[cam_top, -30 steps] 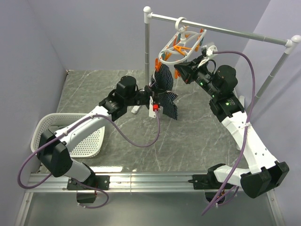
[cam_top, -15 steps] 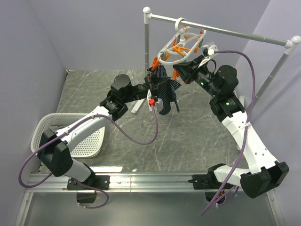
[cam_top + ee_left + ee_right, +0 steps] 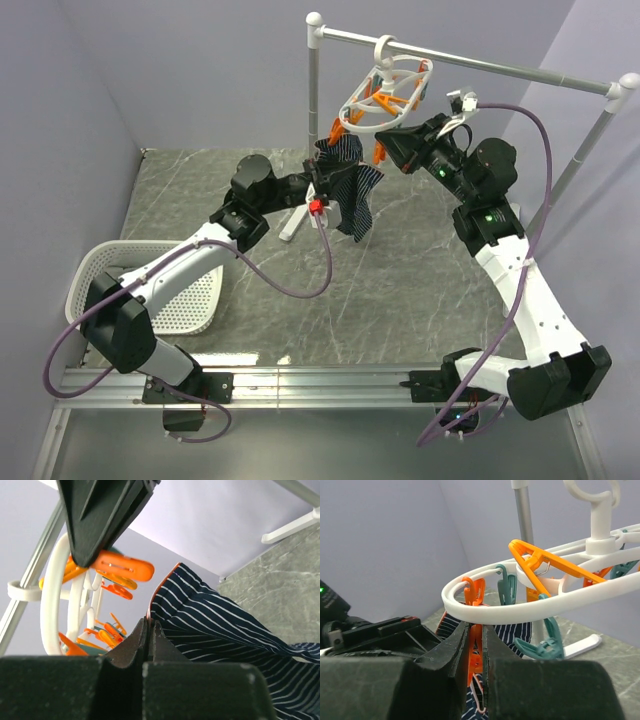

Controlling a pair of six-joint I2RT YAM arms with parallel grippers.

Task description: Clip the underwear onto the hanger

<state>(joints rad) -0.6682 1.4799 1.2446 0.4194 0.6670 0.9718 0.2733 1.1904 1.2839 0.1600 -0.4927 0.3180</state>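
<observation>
The white oval hanger [image 3: 385,92] hangs by its hook from the rail, with orange and teal pegs dangling under it. My left gripper [image 3: 323,186] is shut on the orange-trimmed edge of the underwear [image 3: 350,192], holding the striped navy fabric up just below the hanger's left end. In the left wrist view the underwear [image 3: 225,625] fans out to the right of the left gripper [image 3: 149,622]. My right gripper [image 3: 476,628] is shut on an orange peg [image 3: 475,592] under the hanger ring [image 3: 520,611], squeezing it. The underwear [image 3: 520,630] shows right behind that peg.
The grey rail stand [image 3: 480,66] crosses the back, its left post [image 3: 314,100] close behind the hanger. A white perforated basket [image 3: 95,268] sits at the left near my left arm. Purple cables loop from both arms. A teal peg [image 3: 547,645] dangles right of the right gripper.
My left gripper has lifted the underwear up toward the hanger's left end. The right gripper and the hanger have barely moved.
</observation>
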